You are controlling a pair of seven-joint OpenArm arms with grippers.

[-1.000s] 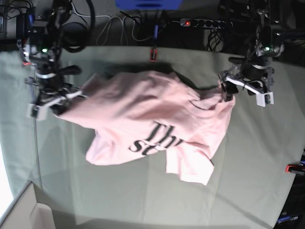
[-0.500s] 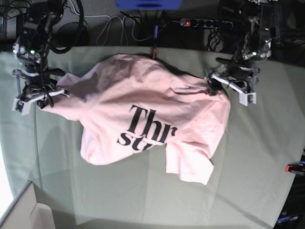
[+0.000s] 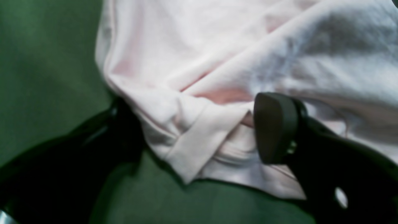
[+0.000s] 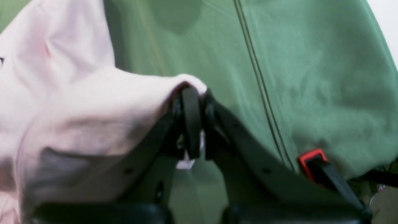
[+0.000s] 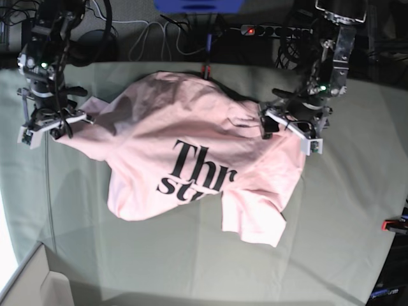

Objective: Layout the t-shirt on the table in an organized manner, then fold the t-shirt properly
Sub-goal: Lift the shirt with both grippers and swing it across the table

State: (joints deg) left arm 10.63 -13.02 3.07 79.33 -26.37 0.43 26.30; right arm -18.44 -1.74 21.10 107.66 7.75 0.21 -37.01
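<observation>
Table [image 5: 331,255]: grey-green cloth, mostly bare. T-shirt [image 5: 191,159] lies rumpled across the middle, between the two pincers, black lettering facing up, one sleeve flopped toward the near edge. Not laid out yet.

Right gripper [image 4: 194,121]: jaws clamped shut on a pinch of pink fabric at the shirt's edge, likely anchoring that end so the cloth can be stretched flat.

Left gripper [image 3: 199,130]: jaws spread wide, a folded hem sitting between them, nothing pinched. Reads as a release or a regrip on that corner; I can't tell which.
</observation>
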